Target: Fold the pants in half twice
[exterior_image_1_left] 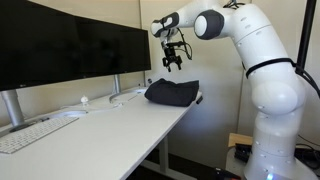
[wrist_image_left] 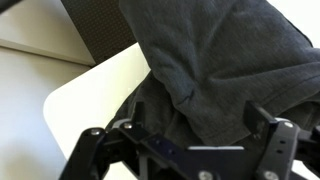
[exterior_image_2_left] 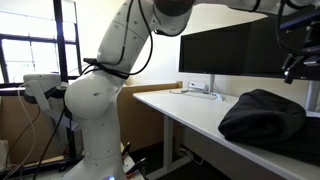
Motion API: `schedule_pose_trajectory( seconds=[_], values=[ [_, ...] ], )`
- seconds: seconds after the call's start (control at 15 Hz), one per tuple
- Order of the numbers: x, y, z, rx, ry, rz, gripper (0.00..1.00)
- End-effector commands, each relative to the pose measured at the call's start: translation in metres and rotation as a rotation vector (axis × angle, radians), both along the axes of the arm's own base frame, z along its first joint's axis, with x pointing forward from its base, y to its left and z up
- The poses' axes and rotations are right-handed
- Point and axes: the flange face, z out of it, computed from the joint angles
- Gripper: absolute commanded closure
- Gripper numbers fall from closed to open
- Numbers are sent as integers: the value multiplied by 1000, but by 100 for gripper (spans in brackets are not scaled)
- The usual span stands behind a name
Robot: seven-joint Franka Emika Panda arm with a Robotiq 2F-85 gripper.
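The hand point(exterior_image_1_left: 173, 60) hangs wide open and empty just above the pants point(exterior_image_1_left: 172, 92), not touching them. The black cloth lies bunched in a low mound at the far end of the desk point(exterior_image_1_left: 120, 125), broader than high; which way legs or waist point cannot be told. The mound sits close to the desk's rounded corner; bare white top stretches toward the keyboard point(exterior_image_1_left: 30, 135) — the monitors point(exterior_image_1_left: 70, 40) stand behind.

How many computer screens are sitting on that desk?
2. One monitor stands nearest the pants; the second monitor stands beside it, behind the white keyboard. More may lie outside the frame.
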Motion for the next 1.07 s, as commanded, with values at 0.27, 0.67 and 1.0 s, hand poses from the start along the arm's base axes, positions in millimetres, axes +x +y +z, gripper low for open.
schedule_pose_trajectory(
  seconds=[0.27,0.67,1.0],
  values=[
    [-33,45,72,-105,-135,94,0],
    [-69,79,108,-124,-228,181,0],
    [-86,122,121,-108,-246,256,0]
  ],
)
